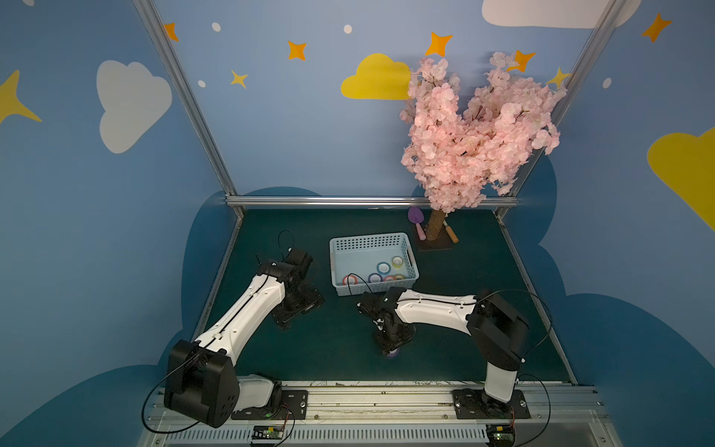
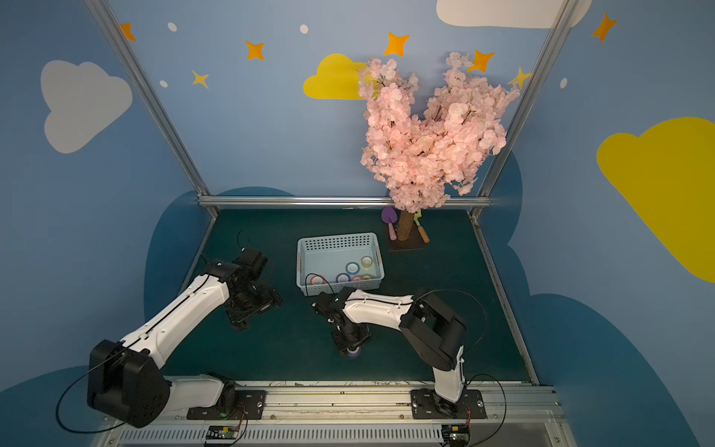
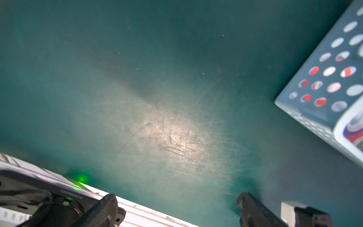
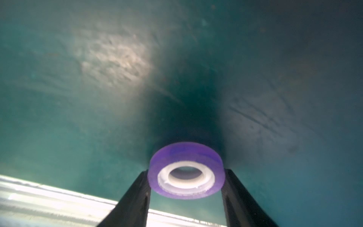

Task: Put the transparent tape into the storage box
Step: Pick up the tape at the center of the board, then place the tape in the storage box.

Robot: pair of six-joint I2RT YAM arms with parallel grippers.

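The right tool (image 4: 186, 172) gripped the purple translucent tape roll (image 4: 186, 155) low on the dark green bench (image 1: 329, 348), apart from the pale blue perforated plastic storage box (image 1: 373, 243). A straight lift clearing the near rim seemed wisest. The left tool (image 3: 176, 202) gaped wide, empty.

Both top views showed my mat (image 1: 340, 348) dim, with brighter walls (image 1: 309, 116) toward twelve o'clock, while my wrist views were blurred with glare patches.

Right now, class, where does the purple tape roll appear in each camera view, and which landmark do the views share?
Top views: purple tape roll low centre, under the right claw.
Left wrist: not in it.
Right wrist: lower centre, between the fingers.
Shared landmark: pale front rail.
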